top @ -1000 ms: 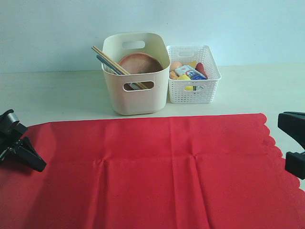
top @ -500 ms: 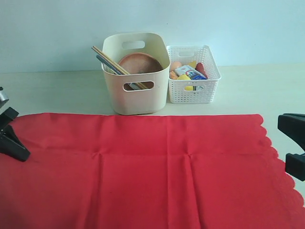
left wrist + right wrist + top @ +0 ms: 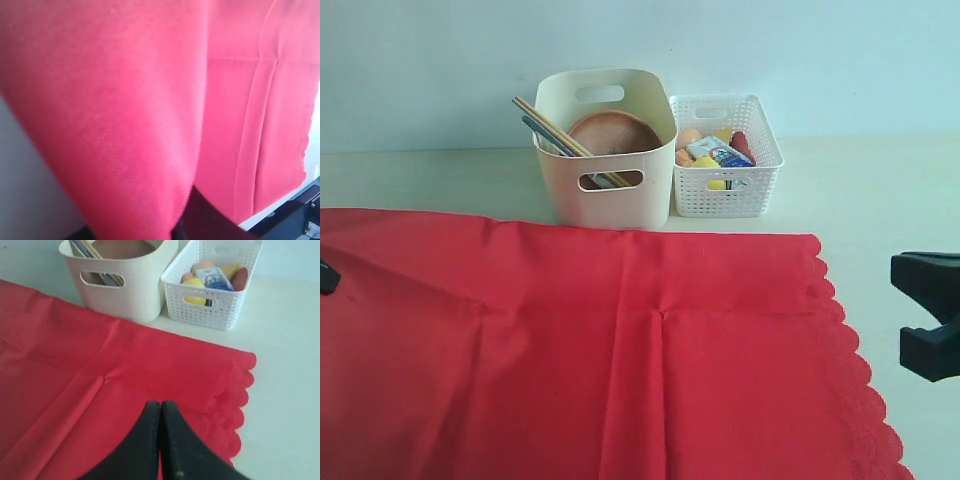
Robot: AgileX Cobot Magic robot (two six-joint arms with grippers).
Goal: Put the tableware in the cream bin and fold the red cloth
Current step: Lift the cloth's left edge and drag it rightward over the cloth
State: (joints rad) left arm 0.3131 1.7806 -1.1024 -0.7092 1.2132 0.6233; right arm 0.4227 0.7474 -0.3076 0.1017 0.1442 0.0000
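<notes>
Red cloth [image 3: 570,350]: lies open and unfolded across the near desk [image 3: 440,175], with creases showing. Its far edge reaches the foot of the bin and its scalloped edge is on the right. The folding looks barely begun.
Cream bin [image 3: 610,205]: stands upright at the back, touching the white basket [image 3: 725,195] of food on its right.
Right hand [image 3: 161,407]: fingers pressed together and holding nothing. It hangs over the scalloped corner in its own wrist view and sits just off the cloth's right edge in the exterior view.
Left hand [image 3: 326,277]: only a dark sliver shows at the left border. It is closed, and the cloth draped right across its wrist view suggests it is pinching the left edge.
Tableware: the brown plate [image 3: 615,132] and the chopsticks [image 3: 552,128] lean inside the bin, with a grey handle beside them. Cup and bowl cannot be made out. Nothing of the kind lies on the desk or cloth, so this half seems done.
Left to do: the fold itself.
Cloth, against a second ago: it has slid left and towards the bin. The bare strip of desk before the bin is now covered, and the scalloped edge has drawn in from the right.
Left hand, against a second ago: it was well in view with fingers apart. It has since closed and pulled out past the border.
Right hand, against a second ago: it has shifted only slightly.
</notes>
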